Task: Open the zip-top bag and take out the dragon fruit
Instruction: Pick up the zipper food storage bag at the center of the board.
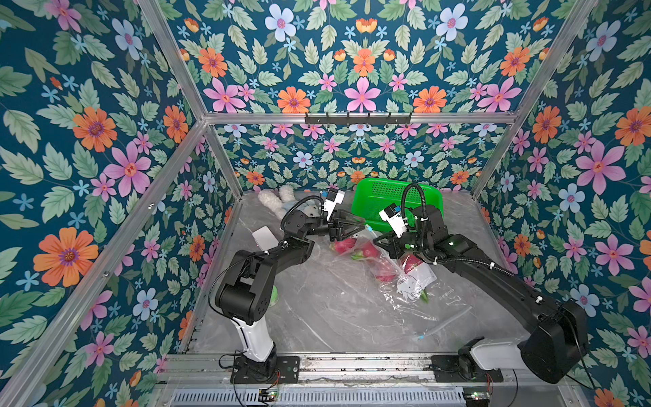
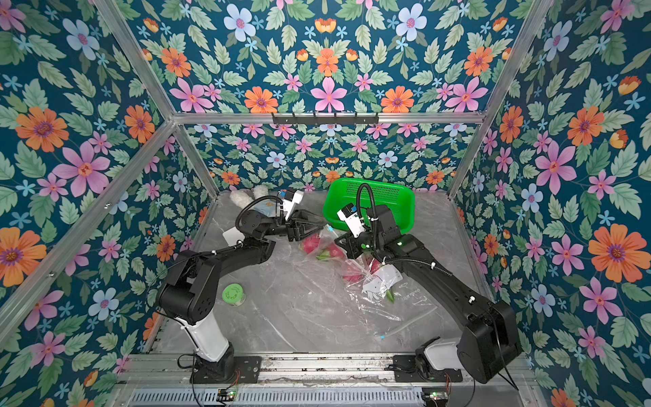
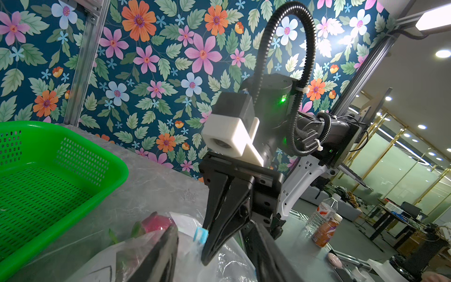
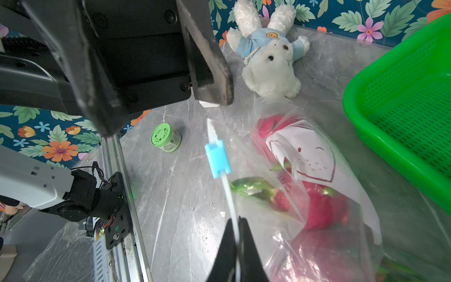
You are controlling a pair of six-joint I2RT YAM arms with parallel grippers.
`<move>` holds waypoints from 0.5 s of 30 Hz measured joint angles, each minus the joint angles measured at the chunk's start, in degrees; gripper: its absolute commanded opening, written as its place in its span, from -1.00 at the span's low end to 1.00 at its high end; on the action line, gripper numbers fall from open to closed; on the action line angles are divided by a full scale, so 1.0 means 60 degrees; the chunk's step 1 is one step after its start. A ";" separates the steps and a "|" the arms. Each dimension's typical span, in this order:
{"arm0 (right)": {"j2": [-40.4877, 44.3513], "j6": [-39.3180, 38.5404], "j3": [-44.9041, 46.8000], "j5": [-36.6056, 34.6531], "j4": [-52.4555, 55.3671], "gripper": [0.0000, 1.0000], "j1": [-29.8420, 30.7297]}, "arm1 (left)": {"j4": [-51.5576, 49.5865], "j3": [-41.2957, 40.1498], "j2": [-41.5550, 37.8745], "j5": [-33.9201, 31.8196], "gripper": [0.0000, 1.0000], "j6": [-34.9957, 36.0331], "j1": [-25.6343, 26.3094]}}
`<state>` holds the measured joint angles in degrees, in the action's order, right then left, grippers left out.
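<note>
Came in matte black with white parts, twice over.
Showed the left arm (image 1: 267, 260) and right arm (image 1: 493, 278) alike: blocky black joints, a glossy white lower link (image 1: 255, 334), bolted black base plates (image 1: 285, 366) at seven and five o'clock in both top views. Carried a white-and-grey camera block (image 3: 229, 136) on each wrist, fed by ribbed black conduit (image 3: 305, 73) cinched with white zip ties (image 3: 303, 90). Glowed green at small status lights (image 3: 283, 99). Ended, on the right gripper (image 3: 207, 256), in tapered, scuffed black fingers (image 3: 217, 219) under a screw-studded body.
</note>
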<state>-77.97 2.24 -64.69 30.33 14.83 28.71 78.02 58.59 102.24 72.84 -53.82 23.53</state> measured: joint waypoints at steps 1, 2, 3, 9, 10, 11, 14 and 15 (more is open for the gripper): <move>0.0000 0.0007 -0.0004 0.0025 -0.0025 -1.00 0.0000 | -0.0127 0.0000 -0.0015 -0.0051 0.03 0.0091 0.0000; 0.0000 0.0022 -0.0004 0.0029 -0.0029 -1.00 0.0000 | -0.0346 -0.0004 -0.0044 -0.0106 0.03 0.0288 0.0000; 0.0000 0.0029 -0.0007 0.0066 -0.0036 -1.00 0.0000 | -0.0634 -0.0004 -0.0087 -0.0160 0.01 0.0543 0.0004; -0.0106 0.0036 -0.0033 0.0160 -0.0117 -1.00 0.0000 | -0.2412 0.0087 -0.0510 -0.0430 -0.20 0.2033 0.0106; -0.0127 0.0040 -0.0036 0.0164 -0.0146 -1.00 0.0000 | -0.2681 0.0117 -0.0561 -0.0466 -0.24 0.2269 0.0138; -0.0153 0.0047 -0.0051 0.0168 -0.0153 -1.00 0.0000 | -0.2892 0.0124 -0.0597 -0.0484 -0.29 0.2433 0.0153; -0.0193 0.0076 -0.0087 0.0175 -0.0171 -1.00 0.0000 | -0.3442 0.0153 -0.0630 -0.0510 -0.53 0.2849 0.0204; -0.0197 0.0087 -0.0091 0.0182 -0.0171 -1.00 0.0000 | -0.3566 0.0153 -0.0634 -0.0521 -0.61 0.2951 0.0204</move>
<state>-79.15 2.76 -65.23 31.42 13.80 28.71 56.62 59.51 98.43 69.71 -36.12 24.75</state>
